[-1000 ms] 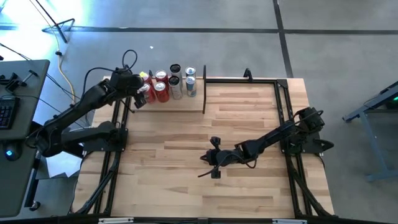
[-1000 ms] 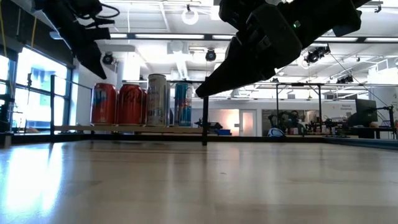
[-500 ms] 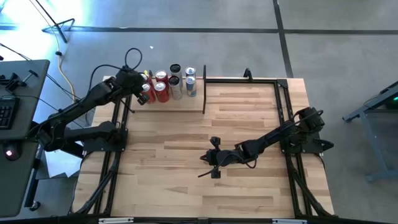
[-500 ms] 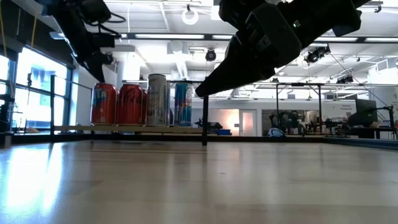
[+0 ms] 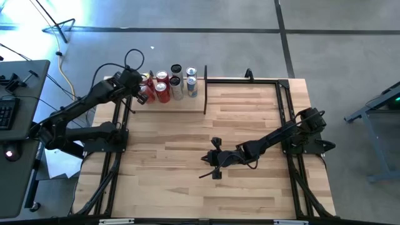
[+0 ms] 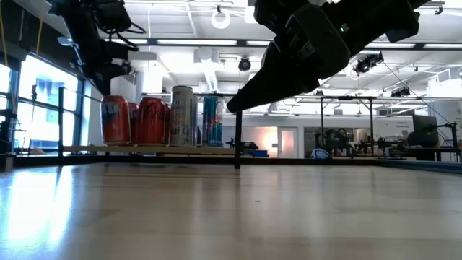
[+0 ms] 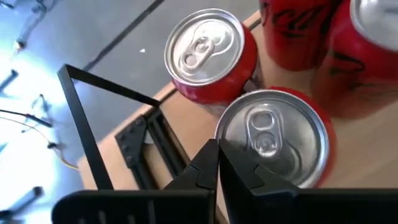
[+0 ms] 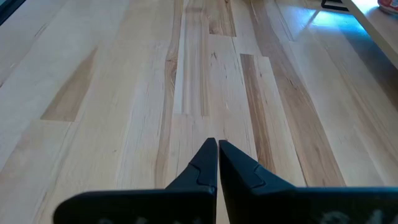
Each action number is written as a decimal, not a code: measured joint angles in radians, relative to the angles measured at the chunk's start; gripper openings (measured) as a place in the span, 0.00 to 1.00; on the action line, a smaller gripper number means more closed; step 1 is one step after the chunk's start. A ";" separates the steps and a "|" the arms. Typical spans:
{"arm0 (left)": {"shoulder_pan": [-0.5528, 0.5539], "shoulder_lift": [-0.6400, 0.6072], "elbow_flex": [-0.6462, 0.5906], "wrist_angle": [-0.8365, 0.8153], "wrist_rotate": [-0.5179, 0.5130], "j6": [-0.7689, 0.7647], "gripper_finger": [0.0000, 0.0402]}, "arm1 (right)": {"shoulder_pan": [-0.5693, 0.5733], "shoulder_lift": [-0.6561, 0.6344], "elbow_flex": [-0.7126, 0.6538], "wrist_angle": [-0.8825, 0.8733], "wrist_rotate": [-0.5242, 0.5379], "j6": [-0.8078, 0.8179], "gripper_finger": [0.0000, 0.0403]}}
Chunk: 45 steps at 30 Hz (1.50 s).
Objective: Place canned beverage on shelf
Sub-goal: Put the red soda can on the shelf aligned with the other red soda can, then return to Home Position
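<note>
The pale wood shelf (image 5: 181, 106) stands at the table's far left, its upright end panel (image 5: 205, 87) on its right end. Several cans stand on it: red ones (image 5: 162, 92), two silver ones (image 6: 182, 115) and two blue ones (image 6: 212, 120). My left gripper (image 7: 217, 149) is shut and hangs over the shelf's left end. Its fingertips stand at the rim of the nearest red can (image 7: 272, 134), next to another red can (image 7: 205, 50). My right gripper (image 5: 205, 159) is shut and empty above the middle of the table. My left gripper's shut fingertips (image 7: 211, 158) come slanting down from above at the rim (image 7: 225, 134) of the nearest red can's top. I cannot tell whether they touch it. The can leans a little to the left on the shelf.
The black metal frame (image 5: 247, 80) runs along the table's far edge to the right of the shelf. Bare plank tabletop (image 8: 205, 74) lies under and around my right gripper. A desk with a keyboard (image 5: 6, 112) stands off the table's left side.
My left gripper has gone a little toward the table's far edge, over the shelf's left end, and has shut. In the low view the leftmost red can has slid slightly toward the table's left edge and now leans a little to the left.
</note>
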 joint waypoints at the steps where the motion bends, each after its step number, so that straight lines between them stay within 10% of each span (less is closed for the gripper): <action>1: -0.002 -0.001 0.008 -0.009 0.008 -0.016 0.00 | 0.000 0.000 0.000 0.000 0.000 0.000 0.00; 11: -0.006 -0.007 0.108 -0.054 0.071 -0.105 0.00 | 0.000 0.000 0.000 0.000 0.000 0.000 0.00; 20: -0.108 -0.091 0.086 -0.125 0.389 -0.006 0.00 | 0.014 -0.004 0.000 -0.061 0.001 -0.045 0.00; 33: -0.211 -0.011 0.008 -0.132 0.059 -0.059 0.00 | 0.058 -0.028 0.000 -0.100 0.023 -0.042 0.00; 45: -0.338 -0.194 -0.081 0.140 0.201 -0.071 0.00 | 0.066 -0.224 -0.137 -0.070 0.005 -0.168 0.00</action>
